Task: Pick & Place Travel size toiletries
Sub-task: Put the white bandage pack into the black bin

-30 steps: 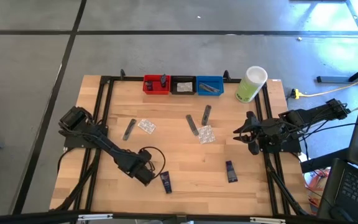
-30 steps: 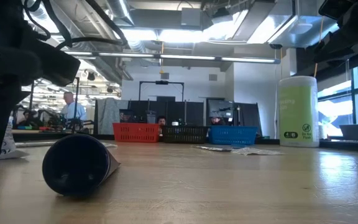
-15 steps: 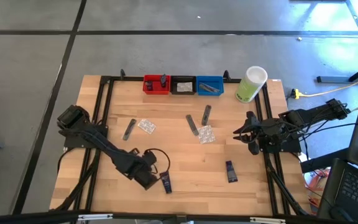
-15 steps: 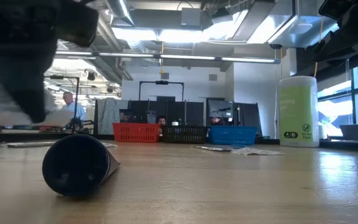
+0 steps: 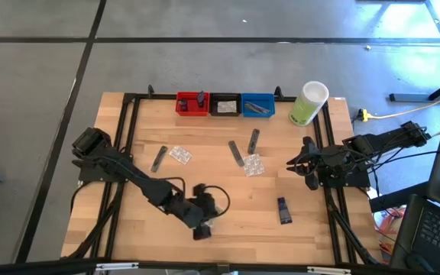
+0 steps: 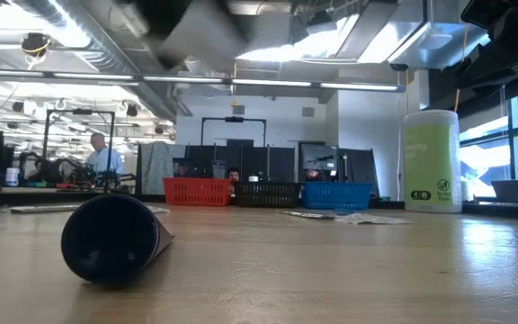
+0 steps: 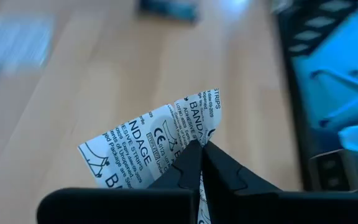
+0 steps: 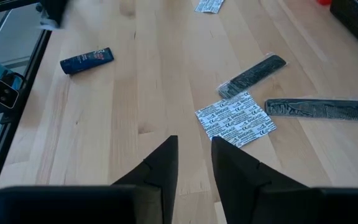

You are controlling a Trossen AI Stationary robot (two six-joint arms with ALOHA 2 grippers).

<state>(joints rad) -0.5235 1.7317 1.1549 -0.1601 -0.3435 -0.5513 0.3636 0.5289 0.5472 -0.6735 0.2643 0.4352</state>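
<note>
White printed bandage packet (image 7: 160,146) sits pinched in my left gripper (image 7: 199,163), jaws fully closed. My right gripper (image 8: 194,163), slightly parted and empty, hangs near the bandage packets (image 8: 235,119). Only the left wrist view clearly shows the grip.

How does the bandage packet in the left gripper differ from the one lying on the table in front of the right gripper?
The held packet is pinched in the shut left gripper, raised above the table; the loose packet lies on it with no gripper on it. The held packet is bent, one corner sticking up; the loose packet lies flat. Both are white with the same dark bandage print.
</note>
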